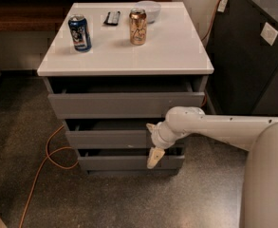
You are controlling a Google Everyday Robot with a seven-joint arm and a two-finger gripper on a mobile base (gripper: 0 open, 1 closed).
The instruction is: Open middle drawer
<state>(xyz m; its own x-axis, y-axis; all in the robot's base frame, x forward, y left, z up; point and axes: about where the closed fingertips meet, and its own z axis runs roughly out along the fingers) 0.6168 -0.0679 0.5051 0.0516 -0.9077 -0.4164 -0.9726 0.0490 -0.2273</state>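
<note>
Below the worktop's (176, 46) front-right corner, your hand (153, 144) hides the middle drawer's (107, 139) right end; you cannot tell its grip. Speckled floor (129, 198).

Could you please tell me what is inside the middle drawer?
Only a dark slit shows above the front panel of the middle drawer. Nothing inside can be made out, because the top drawer overhangs it. The end effector is at its right end.

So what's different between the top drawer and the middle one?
The top drawer has a taller front than the middle drawer. The gripper sits in front of the middle drawer's right end; the arm covers the top drawer's lower right corner. Both are plain grey, without handles, with a dark gap above each.
</note>
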